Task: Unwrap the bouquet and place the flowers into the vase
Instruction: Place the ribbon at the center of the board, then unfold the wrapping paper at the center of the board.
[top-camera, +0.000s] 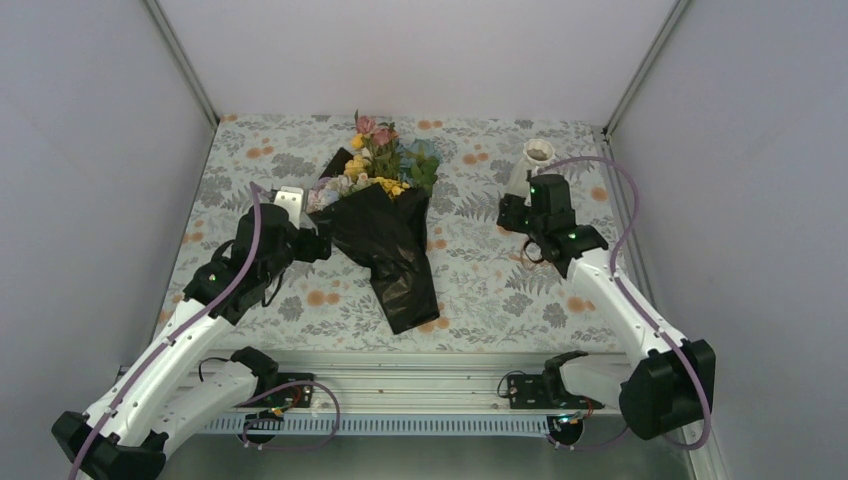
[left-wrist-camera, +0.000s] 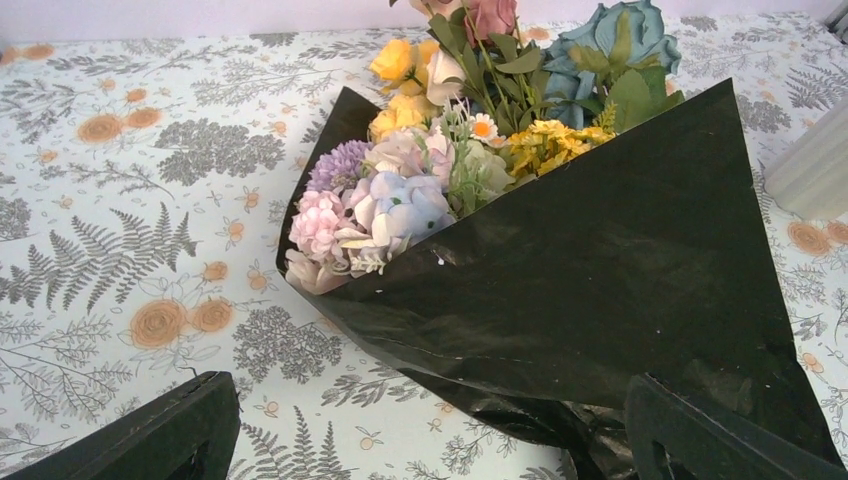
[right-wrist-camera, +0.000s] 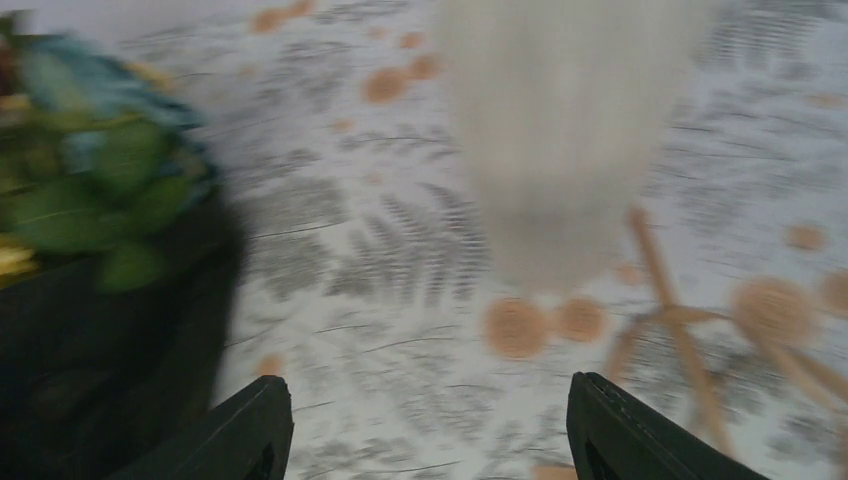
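Bouquet (top-camera: 385, 240): glossy black wrapping, crinkled cone, lying centre.
Vase (top-camera: 530, 165): ribbed white, scalloped rim, far right.
Left fingers (left-wrist-camera: 180, 435): wide apart, beside bouquet.
Right fingers (right-wrist-camera: 240, 435): apart, facing vase.

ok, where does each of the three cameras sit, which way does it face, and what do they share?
Top external: above and behind the robot, looking down on the tablecloth; left arm and right arm show.
Left wrist: low on the left arm, facing the bouquet; left gripper fingers open at the bottom edge.
Right wrist: low, facing the blurred vase; right gripper fingers open at the bottom.
Shared: bouquet in all three; vase in all three views.
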